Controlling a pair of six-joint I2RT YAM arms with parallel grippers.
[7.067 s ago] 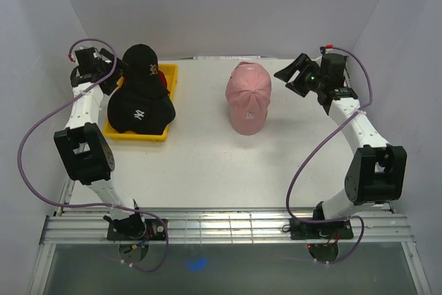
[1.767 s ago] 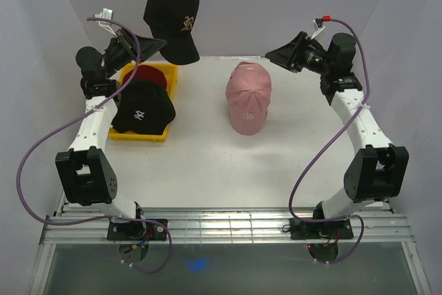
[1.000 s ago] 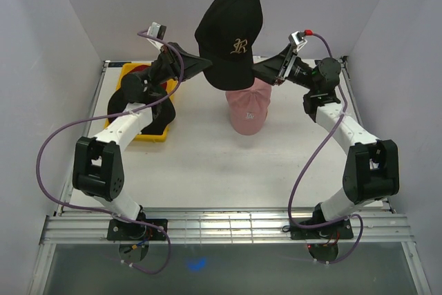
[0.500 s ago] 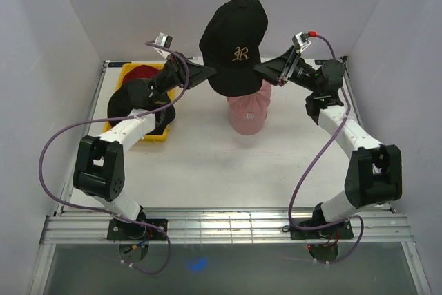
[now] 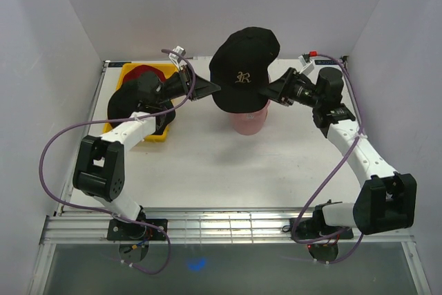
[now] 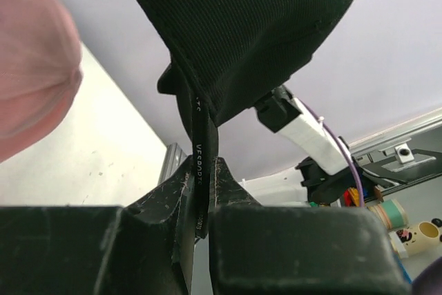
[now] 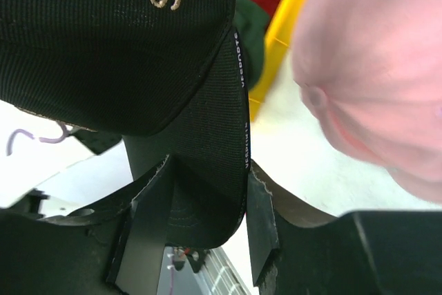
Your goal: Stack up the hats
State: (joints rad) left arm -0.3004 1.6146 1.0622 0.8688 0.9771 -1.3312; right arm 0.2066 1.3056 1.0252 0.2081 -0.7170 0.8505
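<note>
- The black cap with the gold logo (image 5: 243, 70) hangs in the air over the middle of the far half of the table, held up from both sides, its crown facing the overhead camera.
- Directly under it sits the pink cap (image 5: 247, 121) on the white table (image 5: 207, 164); only the near part of the pink cap shows below the black one from above. Whether the two caps touch cannot be told.
- The left gripper (image 6: 200, 170) reaches in from the left and is clenched on the black cap's lower edge: the left wrist view shows the thin band pinched tight between its fingers.
- The right gripper (image 7: 207, 170) comes in from the right, and its two fingers press against a fold of the same cap's edge, grasping it.
- Far left stands the yellow tray (image 5: 153, 137), holding another black cap (image 5: 131, 98) with the red cap (image 5: 145, 72) behind it at the far end.
- In the right wrist view a dark green cap (image 7: 250, 32) shows just beside the red one, inside the tray.
</note>
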